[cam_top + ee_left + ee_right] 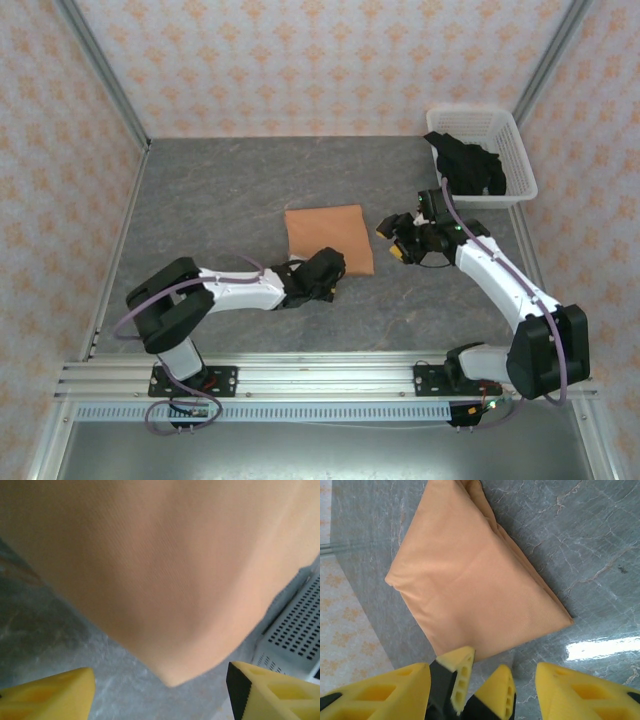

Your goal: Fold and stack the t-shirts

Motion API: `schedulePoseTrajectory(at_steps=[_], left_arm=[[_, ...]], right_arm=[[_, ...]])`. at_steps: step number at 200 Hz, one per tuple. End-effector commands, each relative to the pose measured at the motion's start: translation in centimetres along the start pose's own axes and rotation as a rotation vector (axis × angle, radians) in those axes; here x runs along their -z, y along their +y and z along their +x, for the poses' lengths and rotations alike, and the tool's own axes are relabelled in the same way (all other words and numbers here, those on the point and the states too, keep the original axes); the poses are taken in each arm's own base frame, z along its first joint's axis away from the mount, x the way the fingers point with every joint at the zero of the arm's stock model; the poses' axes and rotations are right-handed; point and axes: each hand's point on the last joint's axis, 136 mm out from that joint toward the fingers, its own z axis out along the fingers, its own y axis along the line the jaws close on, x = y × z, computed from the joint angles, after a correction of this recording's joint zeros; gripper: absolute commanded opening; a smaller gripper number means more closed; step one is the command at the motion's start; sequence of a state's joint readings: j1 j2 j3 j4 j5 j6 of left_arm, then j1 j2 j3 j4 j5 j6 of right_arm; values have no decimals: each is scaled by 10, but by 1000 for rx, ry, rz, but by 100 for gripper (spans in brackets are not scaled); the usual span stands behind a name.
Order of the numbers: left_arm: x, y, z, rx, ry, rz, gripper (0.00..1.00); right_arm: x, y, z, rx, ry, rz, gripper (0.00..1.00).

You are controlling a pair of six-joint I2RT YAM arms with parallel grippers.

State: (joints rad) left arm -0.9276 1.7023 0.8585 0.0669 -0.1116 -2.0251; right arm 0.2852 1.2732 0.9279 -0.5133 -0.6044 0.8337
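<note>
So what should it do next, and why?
Probably the left gripper closes on the edge of the orange t-shirt to move it aside: the orange t-shirt already lies folded flat, and both the left and the right gripper are open, holding nothing.

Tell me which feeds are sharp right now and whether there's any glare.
Left wrist: the orange shirt is very close to the lens, soft and blurred; the basket at the edge reads clearer. Right wrist: sharp on the shirt, with a bright glare streak on the table. Top external: evenly lit, in focus, faint shadows only.
</note>
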Motion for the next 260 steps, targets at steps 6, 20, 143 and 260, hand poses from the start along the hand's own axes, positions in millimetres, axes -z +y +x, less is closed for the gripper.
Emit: schedulePoseTrajectory(at_steps=[6, 20, 143, 260], left_arm=[[-9, -18, -4, 383, -43, 89, 67], [-17, -15, -7, 394, -53, 88, 60], [-23, -41, -160, 170, -241, -37, 0], [-15, -71, -407, -336, -135, -399, 0]], right_arm=[[4, 5, 3, 25, 0, -35, 58], [3, 4, 4, 19, 1, -38, 58], [8, 0, 0, 21, -23, -17, 57], [-7, 29, -20, 45, -18, -53, 57]])
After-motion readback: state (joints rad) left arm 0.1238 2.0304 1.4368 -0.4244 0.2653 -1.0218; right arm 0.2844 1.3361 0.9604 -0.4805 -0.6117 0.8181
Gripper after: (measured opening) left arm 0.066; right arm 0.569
